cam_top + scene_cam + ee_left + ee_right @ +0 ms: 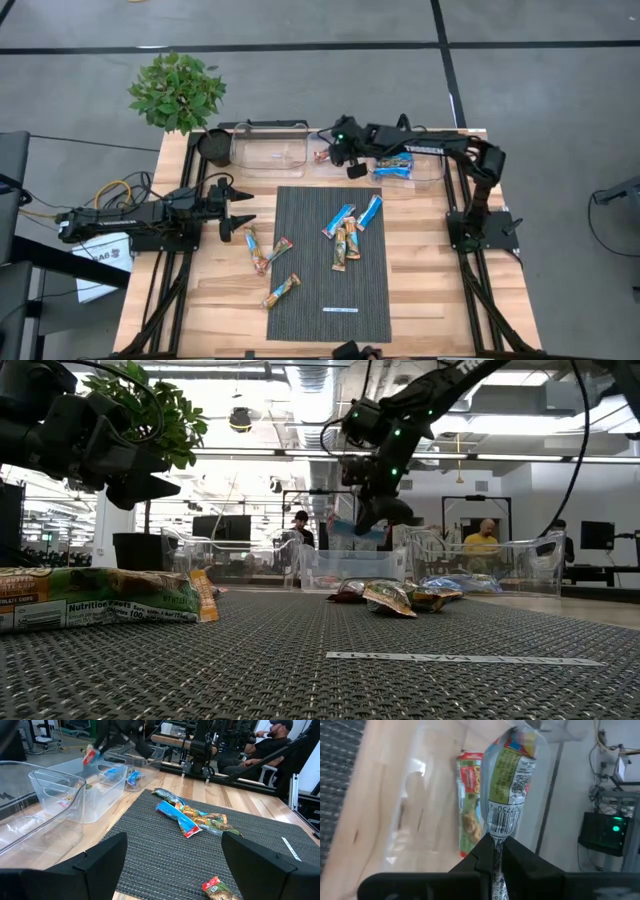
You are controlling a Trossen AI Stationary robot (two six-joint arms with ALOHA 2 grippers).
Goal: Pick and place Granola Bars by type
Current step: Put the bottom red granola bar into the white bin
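Note:
Several granola bars lie on the dark mat: a cluster of blue and tan ones [350,230], two near its left edge [266,248] and one nearer [281,290]. My right gripper [352,163] is over the middle clear bin [322,165] at the table's far edge, shut on a multicoloured bar [507,780]. A red-and-green bar [469,805] lies flat on that bin's floor. Blue bars [393,166] lie in the right bin. My left gripper [240,208] hangs open above the table just left of the mat, touching nothing. My right gripper pinches the multicoloured bar by its crimped end seam [496,839] between the two fingers. It comes from above, pointing down. The bar is lifted clear and hangs below the fingers over the bin, barcode side toward the wrist camera.
A larger clear bin [270,148] stands left of the middle one, with a dark pot [214,146] and a green plant [177,92] at the far left corner. A thin white strip [340,310] lies on the mat's near part. People sit in the room beyond the table.

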